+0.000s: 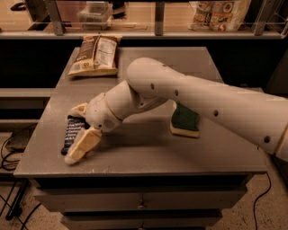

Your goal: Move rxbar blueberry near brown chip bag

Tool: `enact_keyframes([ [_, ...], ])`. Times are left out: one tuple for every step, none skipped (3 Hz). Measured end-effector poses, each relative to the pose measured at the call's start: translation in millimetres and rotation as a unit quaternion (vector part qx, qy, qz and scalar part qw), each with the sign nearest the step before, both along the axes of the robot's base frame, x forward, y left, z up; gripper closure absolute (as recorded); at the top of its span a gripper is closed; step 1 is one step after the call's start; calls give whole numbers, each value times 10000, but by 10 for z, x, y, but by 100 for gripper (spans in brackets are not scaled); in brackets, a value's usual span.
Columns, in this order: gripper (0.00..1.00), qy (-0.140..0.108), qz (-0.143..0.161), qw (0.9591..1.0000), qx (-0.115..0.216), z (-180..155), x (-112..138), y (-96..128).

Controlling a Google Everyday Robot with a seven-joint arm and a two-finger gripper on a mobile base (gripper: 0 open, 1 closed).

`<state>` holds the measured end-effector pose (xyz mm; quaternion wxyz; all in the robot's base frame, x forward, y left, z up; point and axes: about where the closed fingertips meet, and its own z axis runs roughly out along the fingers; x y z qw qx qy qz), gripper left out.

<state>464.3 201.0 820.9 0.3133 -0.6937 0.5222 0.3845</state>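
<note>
The rxbar blueberry [71,131], a small dark navy bar with white text, lies flat near the table's front left edge. The brown chip bag [95,55] lies at the far left of the table, brown on its left side and cream-white on its right. My gripper [79,127] is low over the bar and open. One cream fingertip [83,143] is at the bar's near end and the other [77,109] at its far end, so the bar lies between them. The bar's right edge is hidden by the wrist.
A green-and-yellow sponge [184,120] sits right of centre, partly behind my arm. The grey table [153,155] has drawers below. A shelf rail behind carries a clear container [94,12] and a printed bag [218,12]. Cables hang at the floor left.
</note>
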Motion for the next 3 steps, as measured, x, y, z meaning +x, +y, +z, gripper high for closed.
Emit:
enact_keyframes([
  [42, 69, -103, 9999, -40, -72, 6, -45],
  [64, 69, -103, 9999, -40, -39, 6, -46],
  [88, 68, -104, 9999, -38, 10, 6, -46],
])
